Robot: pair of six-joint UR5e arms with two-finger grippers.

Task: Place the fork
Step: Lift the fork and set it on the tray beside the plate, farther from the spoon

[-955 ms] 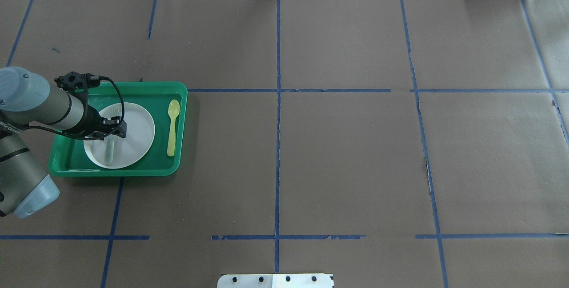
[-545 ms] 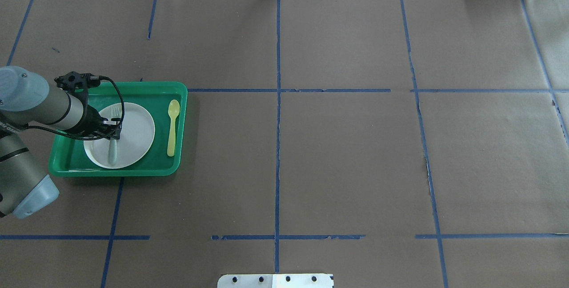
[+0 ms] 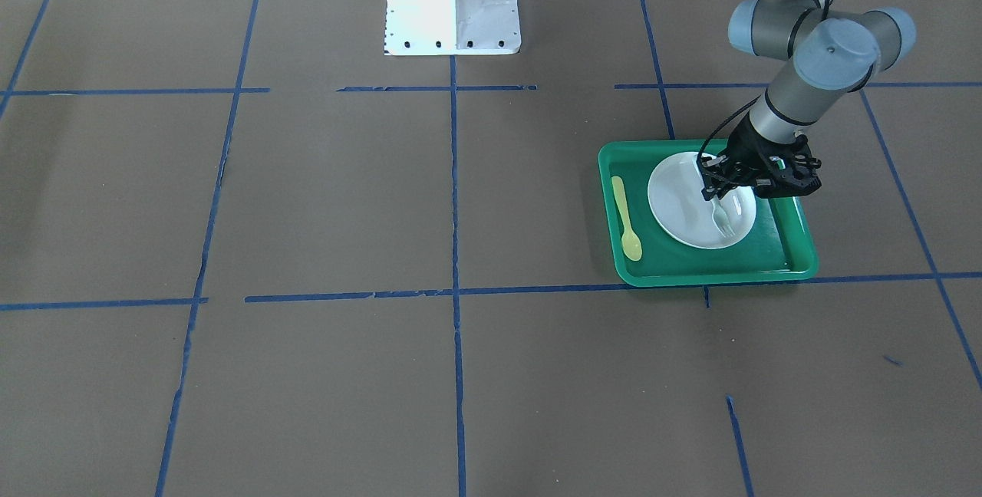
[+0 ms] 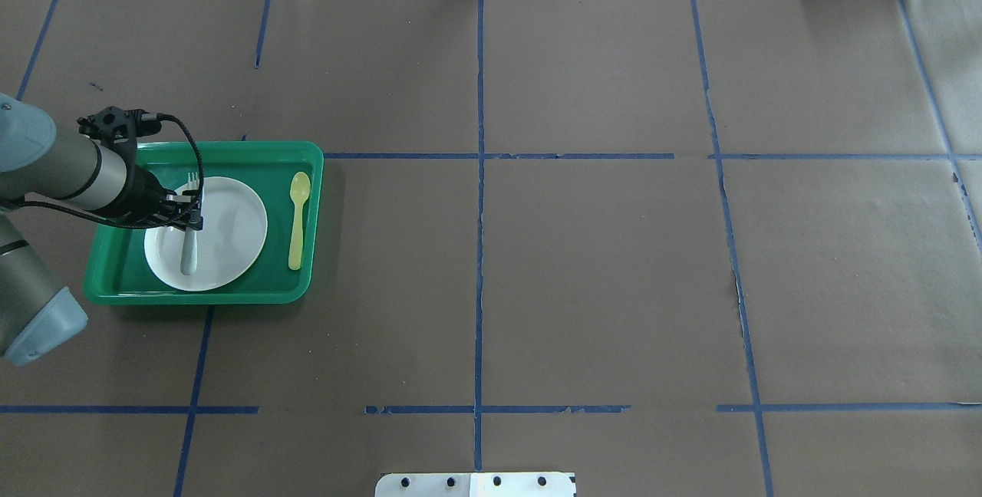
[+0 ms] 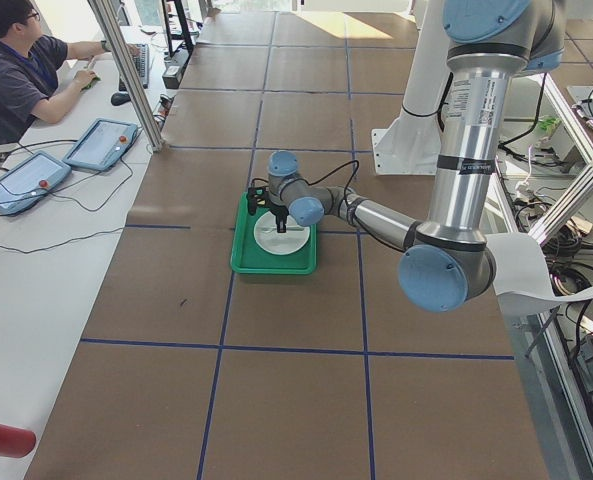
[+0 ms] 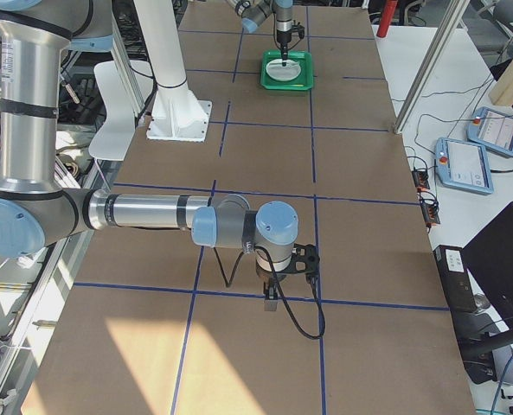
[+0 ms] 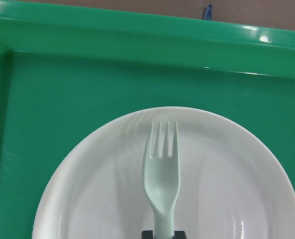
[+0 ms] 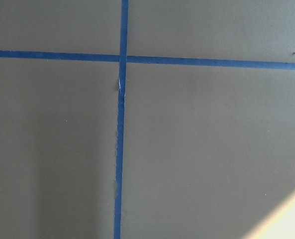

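My left hand (image 4: 193,222) pinches the fork (image 7: 161,174) by its handle, over the plate's (image 4: 238,228) 9 o'clock side, tines toward 12. The plate sits in the tray (image 4: 230,153), with the spoon (image 4: 298,213) at its 3 o'clock. My right hand (image 6: 273,296) hangs over the tabletop (image 6: 360,242), and I cannot tell its grip.

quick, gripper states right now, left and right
Left gripper: closed on the small pale white-grey plastic fork.
Right gripper: cannot tell.
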